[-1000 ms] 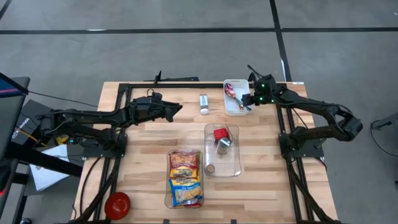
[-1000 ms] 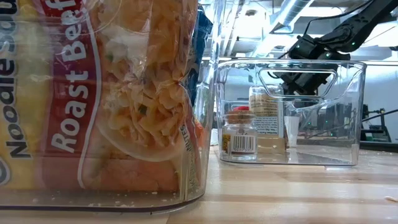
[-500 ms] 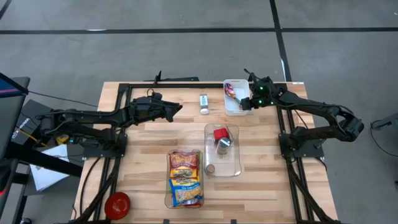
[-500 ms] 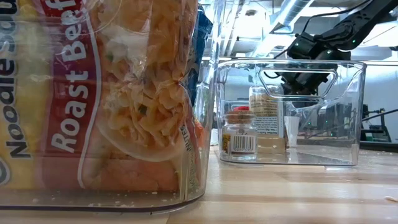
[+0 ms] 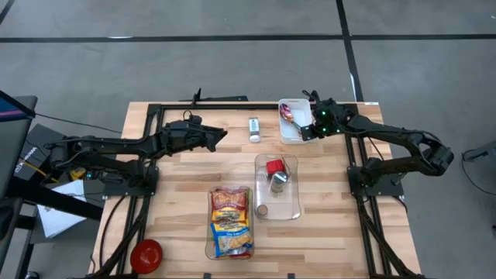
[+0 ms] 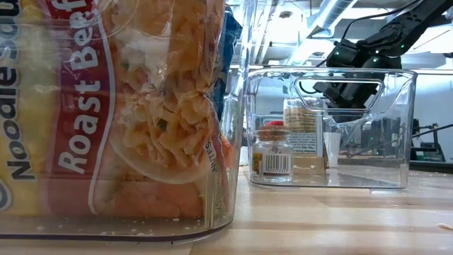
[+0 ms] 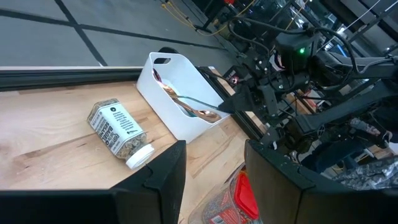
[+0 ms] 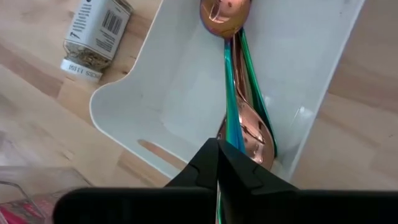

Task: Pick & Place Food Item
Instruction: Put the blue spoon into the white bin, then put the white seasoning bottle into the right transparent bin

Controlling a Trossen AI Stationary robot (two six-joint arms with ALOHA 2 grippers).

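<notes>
Spice jar (image 5: 253,129) beside white bin (image 5: 288,133) — noodle packet (image 5: 231,222) nearer.

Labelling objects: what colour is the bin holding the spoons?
White bin, seen best in the right wrist view; spoons inside look copper and iridescent.

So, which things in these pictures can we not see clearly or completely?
- Noodle packet, low view: so near that the picture's edges cut off its name.
- Right gripper, right wrist view: whether it grips the spoons; its fingers hide the contact.
- Spice jar, high view: label too small.
</notes>
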